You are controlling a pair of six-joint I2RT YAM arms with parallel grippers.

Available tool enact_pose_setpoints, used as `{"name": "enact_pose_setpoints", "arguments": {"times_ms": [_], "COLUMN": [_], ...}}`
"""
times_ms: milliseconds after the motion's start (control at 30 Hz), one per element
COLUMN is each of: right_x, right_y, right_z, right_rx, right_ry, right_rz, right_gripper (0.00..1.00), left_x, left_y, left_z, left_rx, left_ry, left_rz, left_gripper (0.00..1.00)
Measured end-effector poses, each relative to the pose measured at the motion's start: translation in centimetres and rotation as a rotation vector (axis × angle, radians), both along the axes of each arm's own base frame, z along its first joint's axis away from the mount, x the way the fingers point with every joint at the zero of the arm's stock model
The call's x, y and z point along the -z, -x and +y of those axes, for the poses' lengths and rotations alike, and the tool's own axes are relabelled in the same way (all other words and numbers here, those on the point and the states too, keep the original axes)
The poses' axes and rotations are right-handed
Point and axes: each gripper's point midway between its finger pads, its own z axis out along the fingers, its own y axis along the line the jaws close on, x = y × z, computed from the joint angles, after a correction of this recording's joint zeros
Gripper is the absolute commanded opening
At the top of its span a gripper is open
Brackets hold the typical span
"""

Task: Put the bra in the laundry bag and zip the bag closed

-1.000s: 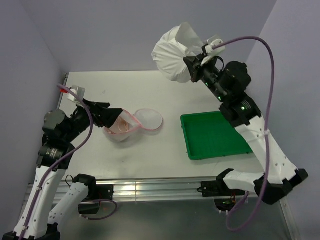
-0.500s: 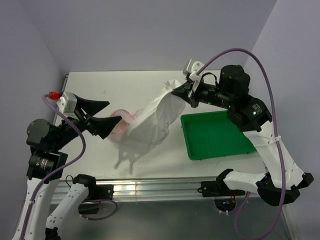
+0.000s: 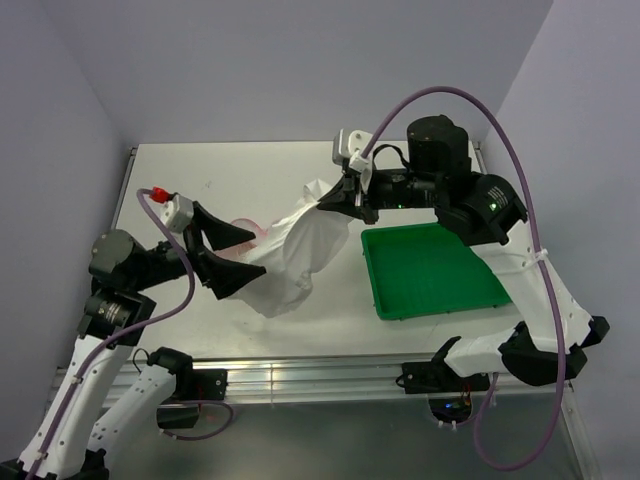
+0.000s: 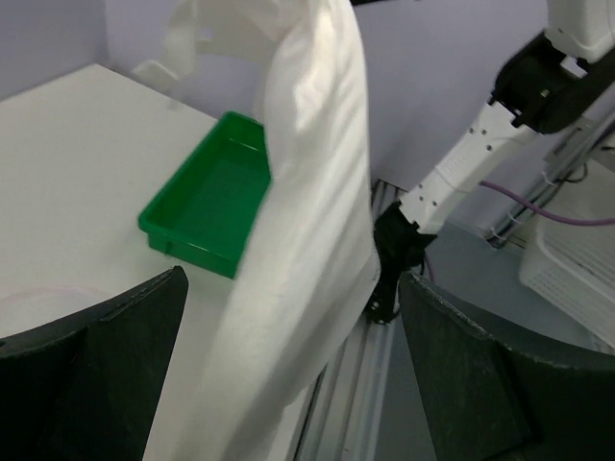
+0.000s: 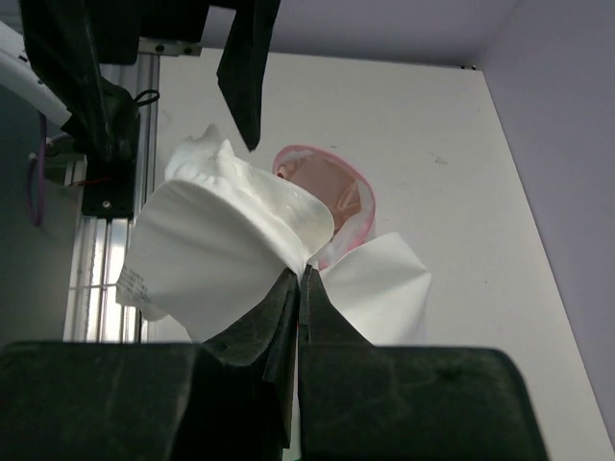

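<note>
Holding white cloth (image 3: 300,250) clamped in right claw (image 3: 333,198) over laundry bag (image 5: 351,168), left claw (image 3: 256,254) gaping apart; probably needing cloth cleared before zipping.

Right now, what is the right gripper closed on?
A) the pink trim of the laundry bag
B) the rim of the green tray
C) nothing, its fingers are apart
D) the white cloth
D: in the right wrist view the right gripper is shut on a fold of the white cloth, and the laundry bag lies untouched on the table beyond it.
</note>
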Motion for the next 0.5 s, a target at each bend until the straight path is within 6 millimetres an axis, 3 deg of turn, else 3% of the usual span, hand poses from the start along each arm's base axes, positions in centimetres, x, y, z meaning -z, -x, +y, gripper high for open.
{"name": "enact_pose_setpoints", "arguments": {"times_ms": [167, 300, 367, 500], "right_x": [1.1, 2.6, 3.0, 2.6], "right_y": [-0.5, -1.1, -1.4, -1.8], "right_z": [1.8, 2.5, 2.4, 2.1], "right_rx": [-0.016, -0.004, 0.012, 0.042], "right_ry": [0.036, 0.077, 0.093, 0.101], "right_rz": [0.025, 0.053, 0.059, 0.044], "right_gripper": [0.0, 0.0, 0.0, 0.0], "left_x": [1.7, 2.9, 3.8, 5.0], "left_y": [1.5, 2.0, 2.0, 1.5], "left_z": [-2.3, -4.2, -4.9, -5.4], "left_rx": [0.107, 0.155, 0.158, 0.129], "left_ry": [-0.024, -0.059, -0.084, -0.124], "left_rz": [0.051, 0.066, 0.083, 0.094], "left_gripper": [0.99, 0.82, 0.68, 0.68]}}
